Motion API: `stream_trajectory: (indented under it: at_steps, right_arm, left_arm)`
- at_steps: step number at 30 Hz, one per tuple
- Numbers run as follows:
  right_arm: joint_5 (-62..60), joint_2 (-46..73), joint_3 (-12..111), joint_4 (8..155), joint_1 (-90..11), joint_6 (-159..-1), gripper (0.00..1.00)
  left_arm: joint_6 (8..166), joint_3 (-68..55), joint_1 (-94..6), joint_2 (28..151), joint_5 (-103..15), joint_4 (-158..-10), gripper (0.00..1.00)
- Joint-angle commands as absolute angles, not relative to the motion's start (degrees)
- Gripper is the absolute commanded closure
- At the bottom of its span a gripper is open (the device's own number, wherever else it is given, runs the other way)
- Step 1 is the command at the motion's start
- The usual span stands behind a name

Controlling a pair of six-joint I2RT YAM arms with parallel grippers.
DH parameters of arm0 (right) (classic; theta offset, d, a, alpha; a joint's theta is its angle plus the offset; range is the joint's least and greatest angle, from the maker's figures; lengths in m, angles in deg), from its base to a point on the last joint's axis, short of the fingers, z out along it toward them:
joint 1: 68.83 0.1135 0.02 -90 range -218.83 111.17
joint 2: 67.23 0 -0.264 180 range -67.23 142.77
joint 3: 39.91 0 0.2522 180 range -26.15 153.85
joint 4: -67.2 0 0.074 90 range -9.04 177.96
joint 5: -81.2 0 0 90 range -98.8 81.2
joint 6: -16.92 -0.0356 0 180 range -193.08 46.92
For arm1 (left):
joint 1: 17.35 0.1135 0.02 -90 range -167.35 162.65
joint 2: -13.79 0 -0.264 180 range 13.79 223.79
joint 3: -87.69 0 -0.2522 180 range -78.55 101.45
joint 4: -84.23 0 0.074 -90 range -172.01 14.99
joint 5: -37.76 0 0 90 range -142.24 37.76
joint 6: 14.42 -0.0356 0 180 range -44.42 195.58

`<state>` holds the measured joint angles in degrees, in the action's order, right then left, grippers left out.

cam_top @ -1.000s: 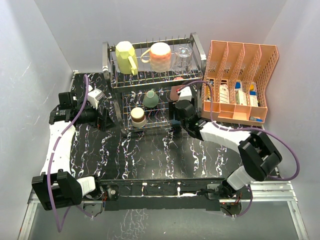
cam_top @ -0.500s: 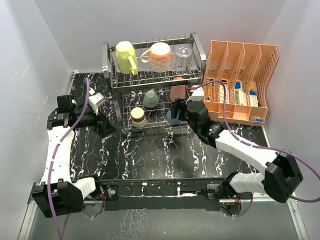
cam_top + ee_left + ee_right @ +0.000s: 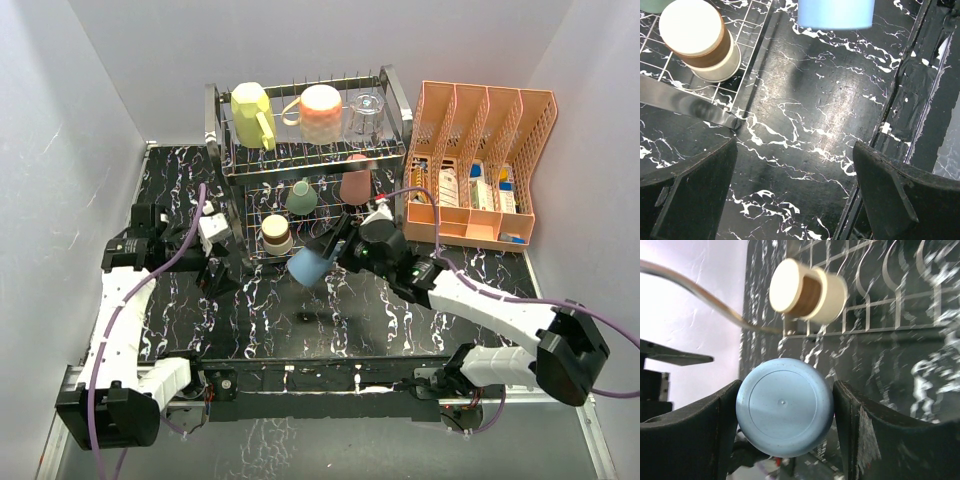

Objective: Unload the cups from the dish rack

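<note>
The blue cup (image 3: 308, 265) is out of the dish rack (image 3: 213, 125). It hangs tilted just in front of the rack's lower tier, above the black marbled tabletop (image 3: 300, 325), and the right gripper (image 3: 324, 256) has its jaws clamped on the cup's sides. In the right wrist view the cup's round base faces the camera, with a finger pressed to each flank. Half a second ago this cup still sat on the lower tier, at the rack's right end, with the gripper closed around it; it has since been drawn forward and to the rack's left.

Six cups are in the rack. On its lower tier the brown-and-white cup (image 3: 276, 233) stands at the front left, the teal-green cup (image 3: 301, 197) behind it and the salmon-red cup (image 3: 355, 183) further right. On its upper tier, from left to right, are the pale yellow mug (image 3: 252, 113), the peach-pink mug (image 3: 321, 112) and the clear glass (image 3: 366, 115).

The left gripper (image 3: 795, 197) hovers by the rack's front left corner, jaws wide apart and holding nothing; it has moved in closer to the rack since the earlier frames.

Right of the rack stands the orange mesh file organiser (image 3: 480, 110); any print on the small items inside is too small to read.
</note>
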<state>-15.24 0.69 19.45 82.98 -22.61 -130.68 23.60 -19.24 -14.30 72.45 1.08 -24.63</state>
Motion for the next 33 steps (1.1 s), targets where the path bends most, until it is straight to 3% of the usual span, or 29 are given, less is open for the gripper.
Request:
stream_trajectory:
  at_steps: [1, 11, 15, 27, 31, 33]
  right_arm:
    - [-8.14, 4.15, 20.83, 72.71, -19.76, -144.53, 0.92]
    - [-1.67, 14.77, 22.51, 57.99, -14.07, -162.54, 0.92]
    - [2.33, 19.42, 22.98, 51.54, -13.66, -169.12, 0.92]
    - [7.89, 26.55, 22.27, 33.68, -11.8, -180.94, 0.92]
    - [8.24, 27.15, 21.61, 31.31, -11.7, -182.32, 0.92]
    - [7.87, 27.09, 21.57, 31.81, -11.7, -182.05, 0.9]
  left_arm:
    - [22.68, -22.22, -15.65, 69.7, 2.15, -26.21, 0.03]
    - [23.73, -29.67, -16.18, 60.16, 6.11, -35.88, 0.03]
    - [24.14, -30.71, -16.24, 57.55, 7.1, -38.42, 0.07]
    - [24.38, -34.04, -16.25, 50.88, 8.55, -43.4, 0.11]
    - [26.79, -34.42, -16.2, 49.88, 7.74, -46.72, 0.27]
    - [26.85, -33.17, -16.24, 51.13, 7.34, -45.89, 0.45]
